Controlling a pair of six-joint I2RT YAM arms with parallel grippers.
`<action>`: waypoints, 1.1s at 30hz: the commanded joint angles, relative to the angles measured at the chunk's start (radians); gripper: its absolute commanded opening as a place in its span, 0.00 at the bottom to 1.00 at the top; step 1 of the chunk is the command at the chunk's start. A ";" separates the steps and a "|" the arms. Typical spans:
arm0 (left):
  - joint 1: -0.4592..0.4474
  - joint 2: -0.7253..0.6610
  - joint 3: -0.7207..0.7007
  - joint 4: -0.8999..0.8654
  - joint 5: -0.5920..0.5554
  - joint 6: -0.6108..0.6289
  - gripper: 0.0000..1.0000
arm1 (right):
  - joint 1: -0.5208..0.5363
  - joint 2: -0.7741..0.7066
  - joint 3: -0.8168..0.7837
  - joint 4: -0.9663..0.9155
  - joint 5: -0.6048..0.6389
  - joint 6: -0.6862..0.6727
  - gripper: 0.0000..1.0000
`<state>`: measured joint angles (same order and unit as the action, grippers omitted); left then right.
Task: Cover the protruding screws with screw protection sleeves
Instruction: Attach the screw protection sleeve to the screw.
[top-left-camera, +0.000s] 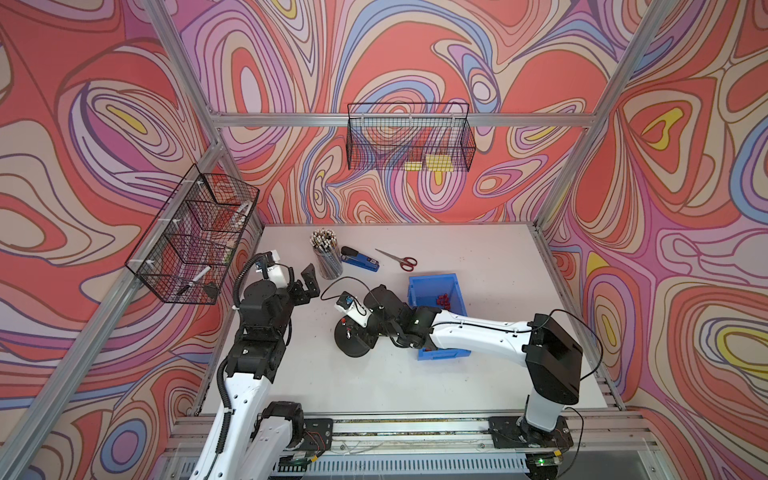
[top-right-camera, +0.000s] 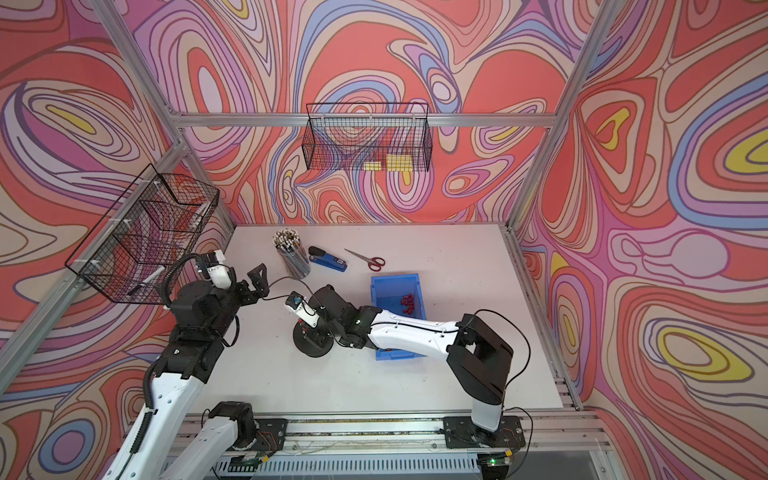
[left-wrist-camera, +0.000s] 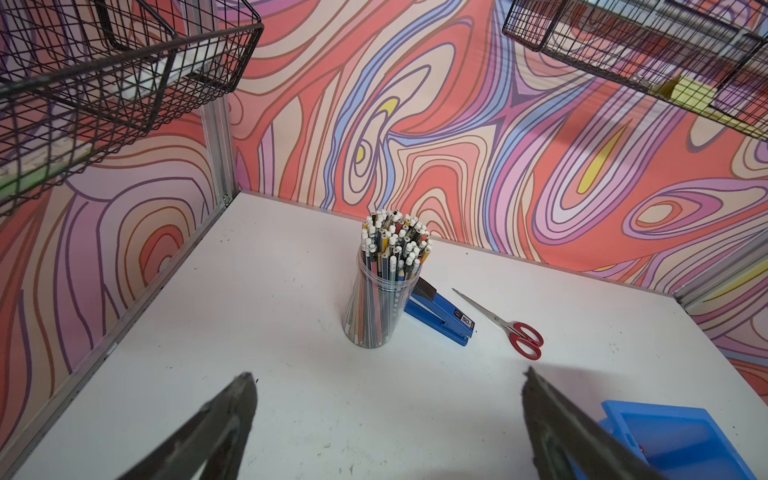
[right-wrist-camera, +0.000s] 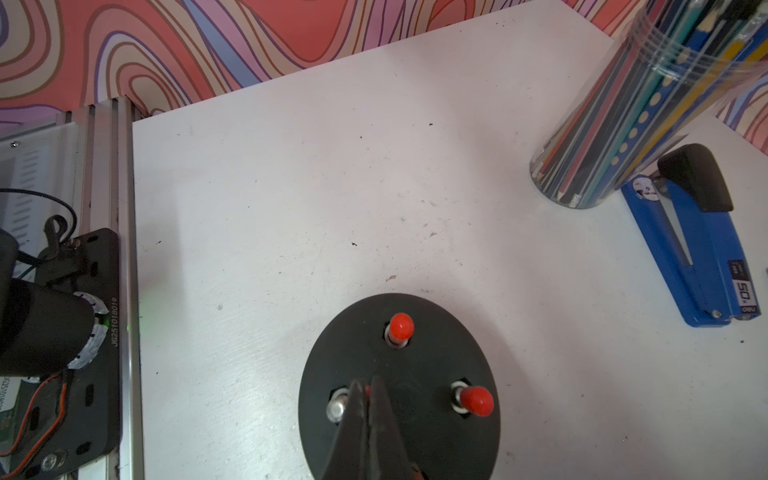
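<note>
The protruding screws, short silvery metal studs, are standing upright from a black round puck-shaped base, and we are looking first at what is surrounding them. The base is sitting near the middle of a white counter that is carrying scuffs and dark specks, just beside a blue plastic bin. Walls printed with swirling red, pink, lilac and blue bands are enclosing the counter on three sides. An aluminium frame is running along them, with two black wire baskets hanging from it. Toward the back, a clear jar of white-tipped pencils, a blue stapler and red-handled scissors are sitting close together.

In the right wrist view we are seeing three studs. Two are wearing tiny bright red cylindrical caps, the screw protection sleeves, and one is standing bare and shiny. More sleeves are lying loose in the bin in both top views. The right end effector is hovering over the base just beside the bare stud, its jaws closed on a red sleeve, with only a sliver of it showing between the tips. The left end effector is hanging above the counter well apart from the base, jaws spread wide and gripping nothing.
</note>
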<state>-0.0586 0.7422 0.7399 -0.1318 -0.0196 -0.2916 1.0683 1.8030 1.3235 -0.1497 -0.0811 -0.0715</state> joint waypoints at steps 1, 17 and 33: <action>0.006 0.005 0.028 -0.002 0.004 -0.002 0.99 | 0.007 -0.025 -0.011 0.014 0.010 0.007 0.00; 0.006 0.007 0.027 0.001 0.008 -0.006 0.99 | 0.007 -0.050 -0.021 0.011 -0.023 0.014 0.00; 0.009 0.006 0.027 0.000 0.010 -0.004 0.99 | 0.007 -0.017 -0.005 -0.013 -0.034 0.015 0.00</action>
<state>-0.0578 0.7483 0.7399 -0.1318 -0.0189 -0.2920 1.0687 1.7763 1.3098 -0.1501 -0.1089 -0.0643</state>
